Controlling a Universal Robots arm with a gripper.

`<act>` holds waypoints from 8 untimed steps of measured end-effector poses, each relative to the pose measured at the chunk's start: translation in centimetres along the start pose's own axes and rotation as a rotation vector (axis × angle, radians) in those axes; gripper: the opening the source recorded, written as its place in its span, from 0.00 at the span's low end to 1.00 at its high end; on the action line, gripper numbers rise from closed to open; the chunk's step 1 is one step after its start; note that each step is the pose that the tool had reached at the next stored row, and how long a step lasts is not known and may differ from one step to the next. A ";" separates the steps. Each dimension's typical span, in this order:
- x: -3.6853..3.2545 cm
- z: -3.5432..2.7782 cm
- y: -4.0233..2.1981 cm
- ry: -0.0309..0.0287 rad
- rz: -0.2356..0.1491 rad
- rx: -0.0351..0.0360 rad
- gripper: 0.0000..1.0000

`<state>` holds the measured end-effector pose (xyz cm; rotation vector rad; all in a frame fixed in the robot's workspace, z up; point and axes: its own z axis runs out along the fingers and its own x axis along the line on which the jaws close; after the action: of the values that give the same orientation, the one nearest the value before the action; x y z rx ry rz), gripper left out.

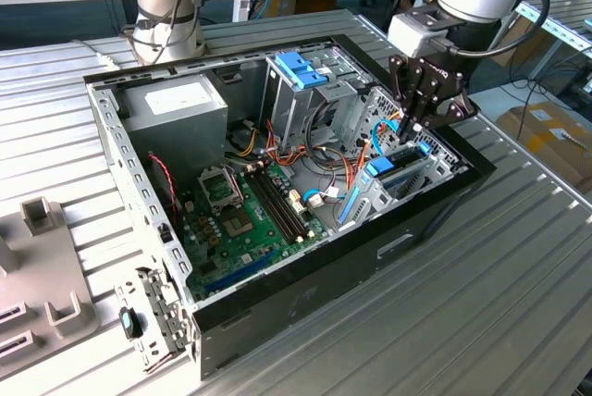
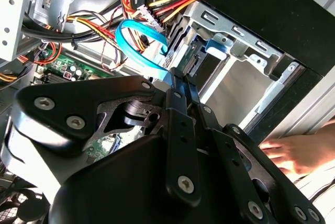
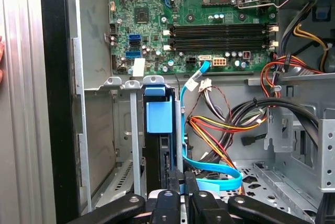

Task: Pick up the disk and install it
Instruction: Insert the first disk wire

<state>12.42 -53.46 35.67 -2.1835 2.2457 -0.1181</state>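
The open computer case (image 1: 416, 229) lies on the ribbed metal desk (image 1: 490, 313), its green circuit board (image 1: 240, 216) facing up. The arm reaches into the corner of the case on the exterior view's right, where the pincer (image 1: 410, 128) hangs over the metal drive bay (image 3: 131, 130). The disk (image 3: 158, 116) stands on edge in a slot of that bay, its light-blue carrier showing between the metal walls; in the exterior view it sits just below the fingertips (image 1: 387, 169). In both wrist views the pincer (image 2: 178, 77) (image 3: 178, 177) is narrow, its fingers drawn close together right at the disk's near end; I cannot tell whether they touch it. A flat blue cable (image 3: 209, 169) curls just beside them. A person's hand (image 2: 293, 153) rests outside the case wall
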 end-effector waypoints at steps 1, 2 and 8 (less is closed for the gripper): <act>0.02 0.00 0.09 0.0000 0.000 0.0034 0.16; 0.02 0.00 0.09 0.0000 0.000 0.0040 0.16; 0.02 0.00 0.10 0.0000 0.000 0.0046 0.16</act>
<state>12.32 -53.48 35.66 -2.1812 2.2432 -0.1230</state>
